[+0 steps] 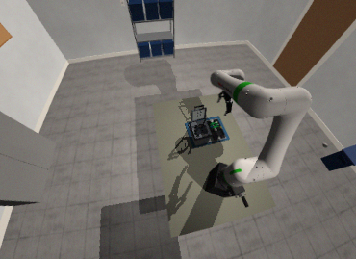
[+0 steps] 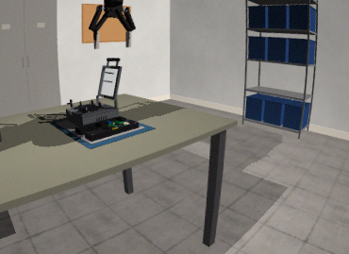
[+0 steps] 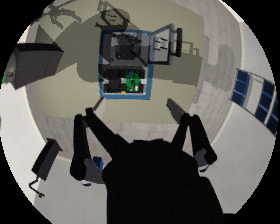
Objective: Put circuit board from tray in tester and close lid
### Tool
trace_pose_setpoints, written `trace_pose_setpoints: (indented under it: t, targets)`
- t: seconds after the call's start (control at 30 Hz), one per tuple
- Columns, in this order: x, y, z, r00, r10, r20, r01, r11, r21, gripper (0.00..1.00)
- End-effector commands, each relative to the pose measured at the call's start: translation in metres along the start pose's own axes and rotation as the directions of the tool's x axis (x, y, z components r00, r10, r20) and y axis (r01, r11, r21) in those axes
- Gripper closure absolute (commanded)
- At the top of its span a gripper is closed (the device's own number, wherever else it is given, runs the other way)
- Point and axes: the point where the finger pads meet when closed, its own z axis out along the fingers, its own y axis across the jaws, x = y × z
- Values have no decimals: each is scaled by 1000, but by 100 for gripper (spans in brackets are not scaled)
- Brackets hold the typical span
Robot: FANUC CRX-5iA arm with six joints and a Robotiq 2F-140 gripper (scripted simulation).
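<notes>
1. Tool point(image 1: 223, 105) point(image 2: 112, 45) point(image 3: 137, 102) of mine: fingers spread wide, nothing between them, pointing down and well above the tabletop point(image 1: 260, 191) point(image 2: 189, 127) point(image 3: 65, 107).
2. Circuit board point(image 1: 215, 125) point(image 2: 114, 124) point(image 3: 133, 79), green: lying in the tray point(image 1: 222, 137) point(image 2: 115, 131) point(image 3: 113, 80), in the right pocket as my wrist view has it. Which way its connector end points, I cannot tell.
3. Tester point(image 1: 199, 130) point(image 2: 91, 115) point(image 3: 125, 47): just beside the tray, on its left from the top, on its far side from my wrist. Pins too small for me to make out.
4. Lid point(image 1: 198, 114) point(image 2: 109, 82) point(image 3: 161, 46): raised, standing steeply; handle point(image 1: 199, 106) point(image 2: 113, 59) point(image 3: 179, 42) uppermost in the exterior view. I am not touching it.
5. Blue mat point(image 1: 208, 144) point(image 2: 96, 145) point(image 3: 101, 92): under both tester and tray, its border showing around them.
</notes>
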Motion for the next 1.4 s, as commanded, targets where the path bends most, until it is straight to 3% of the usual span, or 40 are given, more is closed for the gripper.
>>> trace_pose_setpoints:
  t: [0.0, 0.03, 1.37]
  targets:
    - [0, 1, -1, 1000, 3, 7, -3, 1000, -2, 0]
    - [0, 1, -1, 1000, 3, 7, -3, 1000, -2, 42]
    - [0, 1, -1, 1000, -10, 7, 10, 1000, -2, 42]
